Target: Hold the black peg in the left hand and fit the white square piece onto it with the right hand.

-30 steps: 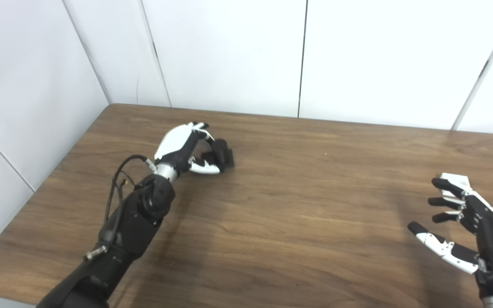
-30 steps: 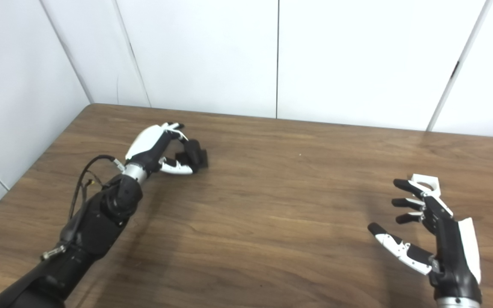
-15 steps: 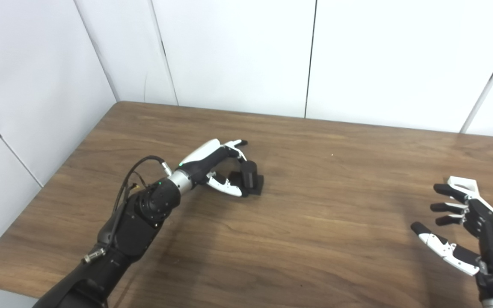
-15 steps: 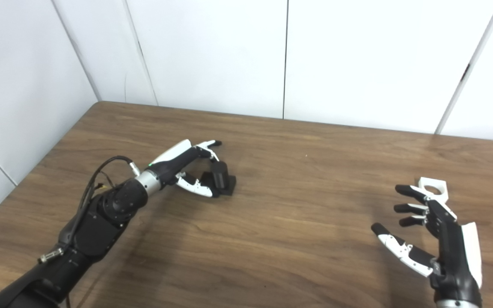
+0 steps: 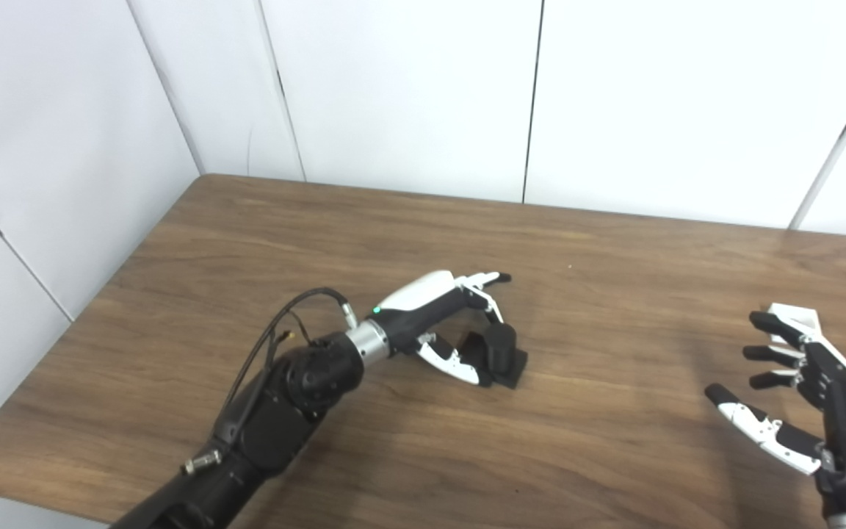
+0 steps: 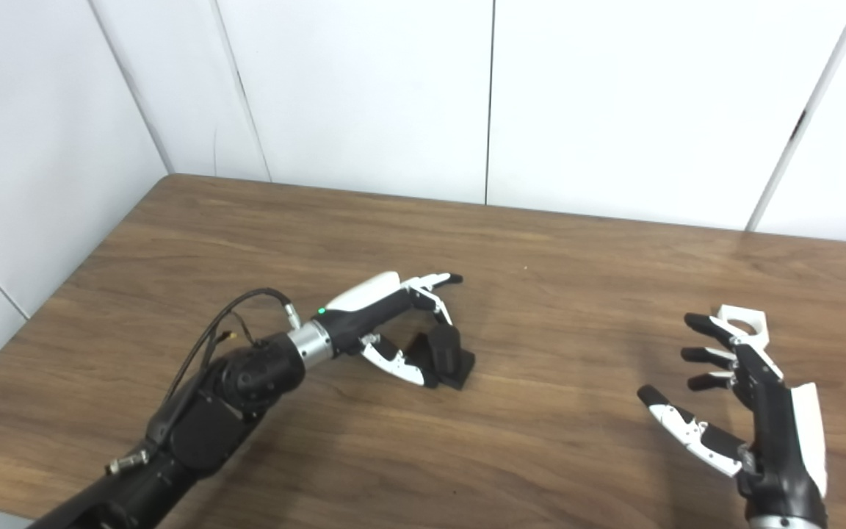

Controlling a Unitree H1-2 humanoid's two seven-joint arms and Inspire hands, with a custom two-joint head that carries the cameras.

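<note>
The left hand (image 5: 445, 323) is clasping the black plastic peg on its square base (image 5: 500, 358), thumb beneath and fingers curled over the post, with the base seemingly touching the brown wooden table (image 5: 408, 455). The right hand (image 6: 742, 400) is hovering empty, fingers spread, the white square piece with a round hole (image 6: 745, 323) lying just beyond its fingertips (partly hidden). Judging by this, the right hand should be closing on the piece's outer edges, leaving the hole unobstructed.

A brown wooden table (image 5: 614, 441) stands against white panelled walls (image 5: 408, 88).
</note>
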